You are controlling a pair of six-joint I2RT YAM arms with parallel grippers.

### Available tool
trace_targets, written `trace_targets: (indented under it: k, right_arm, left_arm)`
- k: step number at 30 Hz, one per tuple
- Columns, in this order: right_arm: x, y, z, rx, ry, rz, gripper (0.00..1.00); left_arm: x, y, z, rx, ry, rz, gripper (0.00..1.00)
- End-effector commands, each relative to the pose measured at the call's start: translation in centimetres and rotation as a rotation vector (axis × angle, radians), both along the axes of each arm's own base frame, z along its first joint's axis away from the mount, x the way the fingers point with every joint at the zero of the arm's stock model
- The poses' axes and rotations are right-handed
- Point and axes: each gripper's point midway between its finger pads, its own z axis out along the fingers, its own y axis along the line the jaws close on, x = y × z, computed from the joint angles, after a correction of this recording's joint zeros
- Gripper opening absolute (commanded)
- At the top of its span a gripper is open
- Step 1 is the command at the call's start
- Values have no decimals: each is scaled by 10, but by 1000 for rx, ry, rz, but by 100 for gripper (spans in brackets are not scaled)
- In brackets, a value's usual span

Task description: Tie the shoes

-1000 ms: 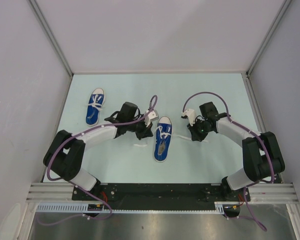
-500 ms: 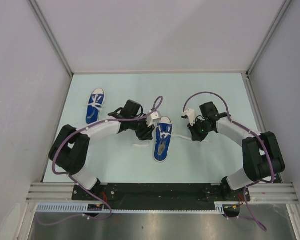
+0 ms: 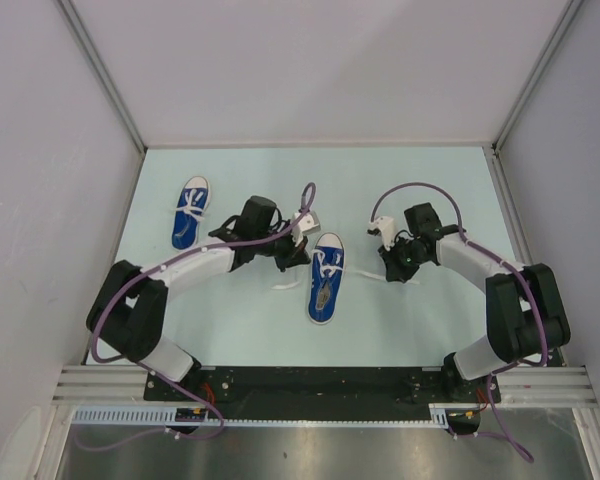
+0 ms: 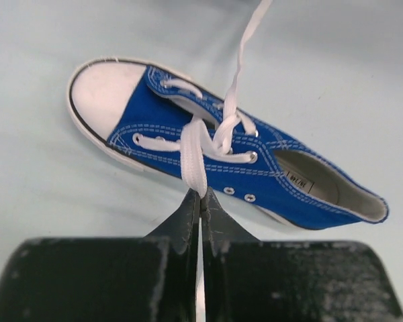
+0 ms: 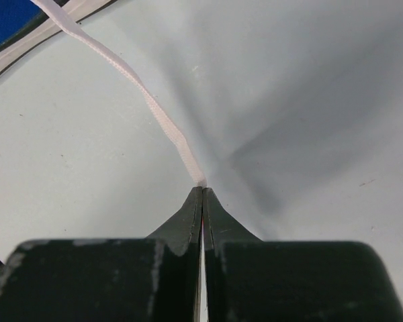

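A blue sneaker with a white toe cap lies mid-table between my arms, toe away from the arm bases. It also shows in the left wrist view. My left gripper is shut on one white lace just beside the shoe's eyelets. My right gripper is shut on the other white lace, which runs taut back toward the shoe. In the top view the left gripper is left of the shoe and the right gripper is to its right. A second blue sneaker lies at the far left.
Grey walls close in the pale table on the left, right and back. A black rail with the arm bases runs along the near edge. Purple cables loop above both wrists.
My left gripper rose slightly with its lace. My right gripper stayed about in place, still holding its lace. The shoe stayed about in place.
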Motion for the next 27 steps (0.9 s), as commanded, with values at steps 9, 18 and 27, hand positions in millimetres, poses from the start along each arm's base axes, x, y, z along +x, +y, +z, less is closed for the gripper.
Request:
trace_targets:
  k: [9, 18, 27]
  right_arm:
    - [30, 1, 50, 152, -142, -134, 0]
    - [92, 42, 105, 260, -353, -145, 0]
    - [112, 134, 128, 329, -409, 46, 0]
  left_arm:
    - [-14, -16, 27, -151, -46, -28, 0]
    - [-23, -16, 29, -147, -78, -73, 0]
    - [-25, -16, 29, -148, -88, -86, 0]
